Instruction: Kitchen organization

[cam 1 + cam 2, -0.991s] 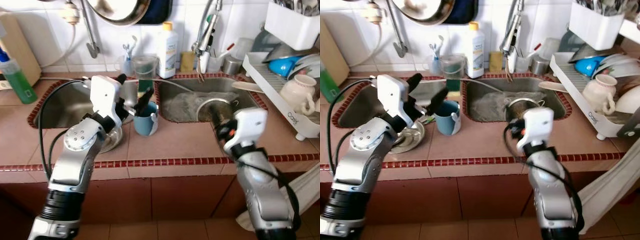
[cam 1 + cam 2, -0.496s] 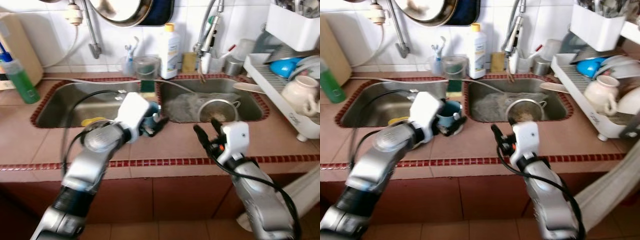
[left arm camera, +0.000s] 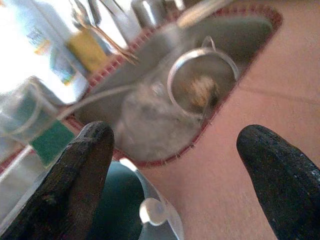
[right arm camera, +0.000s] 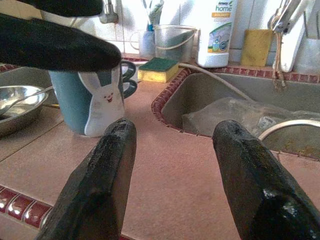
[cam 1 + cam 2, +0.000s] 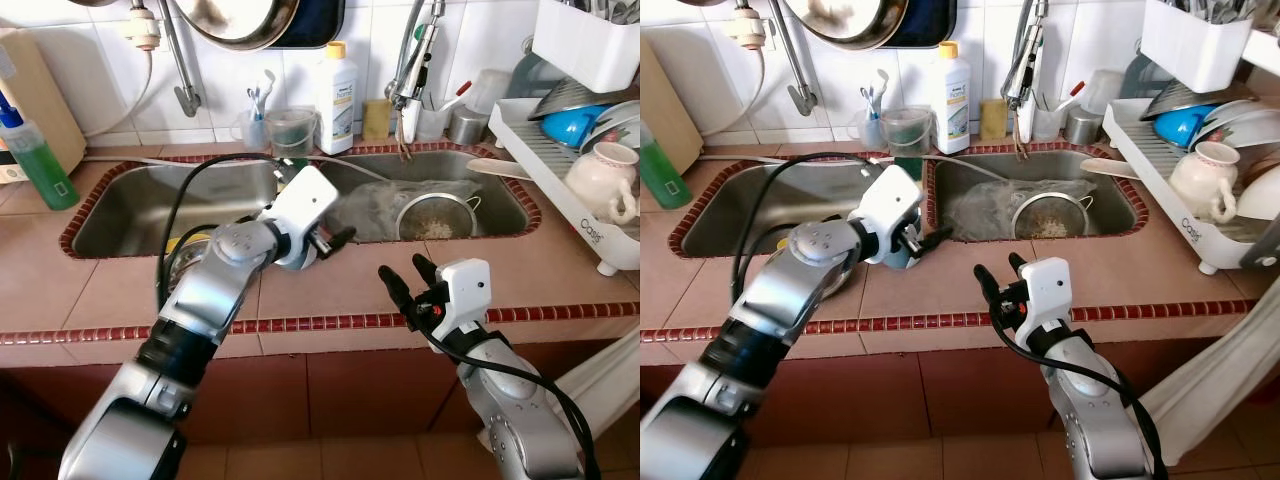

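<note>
A blue mug with a white bunny (image 4: pixel 96 104) stands on the tiled counter between the two sinks. It shows as a sliver (image 5: pixel 896 258) behind my left wrist. My left gripper (image 5: pixel 921 238) hovers at the mug's rim, open wide. In the left wrist view one finger (image 3: pixel 75 180) sits above the mug's teal inside (image 3: pixel 120 212) and the other (image 3: pixel 280 170) is out over the counter. My right gripper (image 5: pixel 406 279) hangs open and empty above the counter's front edge, right of the mug, pointing past it.
A steel bowl with a spoon (image 4: pixel 17 102) lies left of the mug. The right sink holds a metal strainer (image 5: pixel 432 215) and a plastic bag. A green sponge (image 4: pixel 160 67), a detergent bottle (image 5: pixel 335 85) and a faucet (image 5: pixel 415 60) line the back. A dish rack (image 5: pixel 585 215) stands at right.
My left arm has swung right and laid over, so its fingers now reach past the mug instead of hovering above and left of it. My right gripper has pulled back from the sink to the counter's front edge.
</note>
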`<state>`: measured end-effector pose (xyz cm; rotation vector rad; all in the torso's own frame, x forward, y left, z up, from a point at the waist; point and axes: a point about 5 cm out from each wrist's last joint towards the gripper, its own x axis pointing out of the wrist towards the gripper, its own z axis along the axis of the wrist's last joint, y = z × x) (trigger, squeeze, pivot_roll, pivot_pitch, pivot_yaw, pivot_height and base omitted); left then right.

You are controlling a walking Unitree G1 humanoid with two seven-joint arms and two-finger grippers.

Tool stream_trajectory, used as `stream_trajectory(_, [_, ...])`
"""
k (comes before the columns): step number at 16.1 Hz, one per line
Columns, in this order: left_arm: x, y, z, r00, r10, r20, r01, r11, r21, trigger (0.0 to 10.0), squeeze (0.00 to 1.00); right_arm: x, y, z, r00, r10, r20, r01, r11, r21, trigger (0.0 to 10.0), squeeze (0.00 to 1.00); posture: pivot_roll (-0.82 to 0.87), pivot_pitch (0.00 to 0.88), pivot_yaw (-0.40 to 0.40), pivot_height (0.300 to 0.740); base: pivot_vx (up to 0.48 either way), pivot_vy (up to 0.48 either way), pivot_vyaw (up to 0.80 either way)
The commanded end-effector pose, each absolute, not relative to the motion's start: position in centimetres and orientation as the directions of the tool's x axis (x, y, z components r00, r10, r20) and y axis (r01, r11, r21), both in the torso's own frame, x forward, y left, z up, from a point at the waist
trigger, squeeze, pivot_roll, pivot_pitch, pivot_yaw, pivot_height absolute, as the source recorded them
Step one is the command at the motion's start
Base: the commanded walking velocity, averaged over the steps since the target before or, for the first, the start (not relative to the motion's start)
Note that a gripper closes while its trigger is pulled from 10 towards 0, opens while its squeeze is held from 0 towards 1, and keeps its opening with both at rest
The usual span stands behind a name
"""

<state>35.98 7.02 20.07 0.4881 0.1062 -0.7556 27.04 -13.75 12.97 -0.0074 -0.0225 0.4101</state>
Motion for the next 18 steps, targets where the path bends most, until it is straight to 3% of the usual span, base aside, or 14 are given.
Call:
stream_trajectory(1, [36.4,7.3,20.7,0.729,-0.624,-0.282,0.68,0.608,0.41,10.0,0.0,26.8,-13.2,13.3,0.906,0.422,0.032,-0.422,0.907,-0.006,10.0,0.0,-0.17,0.007,0.084,0.74,0.0,0.0,0.0])
stream_trajectory(7, [38.9,9.5,22.3,0.755,-0.553,-0.352,0.652,0.582,0.486,10.0,0.0,26.0,-12.7,12.7,0.903,0.43,0.013,-0.43,0.903,-0.001,10.0,0.0,-0.19,0.012,0.119,0.74,0.0,0.0,0.0])
stream_trajectory(13, [39.8,11.9,23.4,0.703,-0.528,-0.476,0.709,0.472,0.524,10.0,0.0,25.7,-12.3,12.7,0.9,0.435,0.014,-0.435,0.9,-0.013,10.0,0.0,-0.18,0.012,0.128,0.74,0.0,0.0,0.0])
stream_trajectory(18, [39.7,12.2,23.8,0.688,-0.552,-0.471,0.723,0.465,0.511,10.0,0.0,25.9,-12.2,12.7,0.898,0.44,0.016,-0.44,0.898,-0.017,10.0,0.0,-0.17,0.003,0.124,0.74,0.0,0.0,0.0])
